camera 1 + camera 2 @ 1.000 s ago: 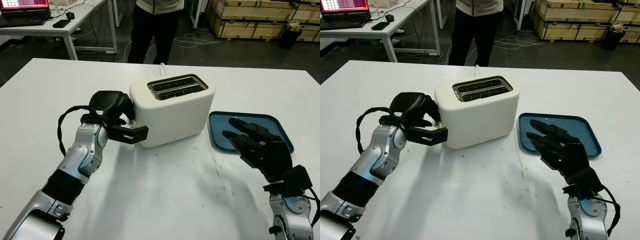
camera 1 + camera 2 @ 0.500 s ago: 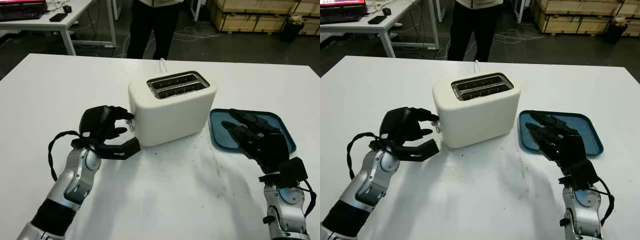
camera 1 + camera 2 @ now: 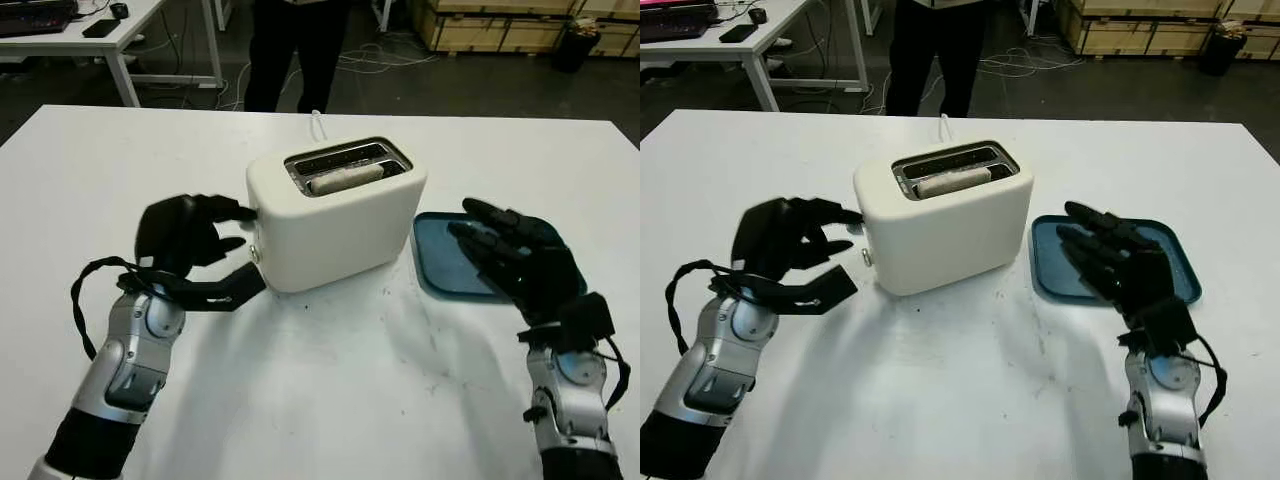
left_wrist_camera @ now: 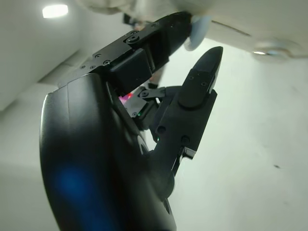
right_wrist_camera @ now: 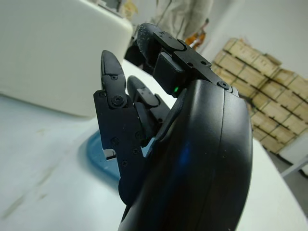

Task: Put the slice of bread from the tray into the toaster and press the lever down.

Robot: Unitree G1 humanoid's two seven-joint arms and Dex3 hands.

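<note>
The white toaster [image 3: 335,212] stands near the middle of the white tabletop [image 3: 330,400], w/ the bread [image 3: 343,179] lying in its nearer slot, top edge just visible. The left hand [image 3: 190,245] is just beside the toaster's left end, fingertips [image 3: 240,212] near or touching the upper corner of that end; it holds nothing, fingers extended, not clenched. In the left wrist view one fingertip [image 4: 180,31] seems to reach the toaster body [image 4: 240,19], but contact cannot be told for sure. A small round knob [image 3: 867,257] shows low on that end face. The blue tray [image 3: 1055,270] lies to the right of the toaster, close to it. The right hand [image 3: 1120,265] hovers over the tray, released, grasping nothing. A person [image 3: 290,45] in dark trousers stands behind the tabletop, and a desk [image 3: 100,40] is at far left.
</note>
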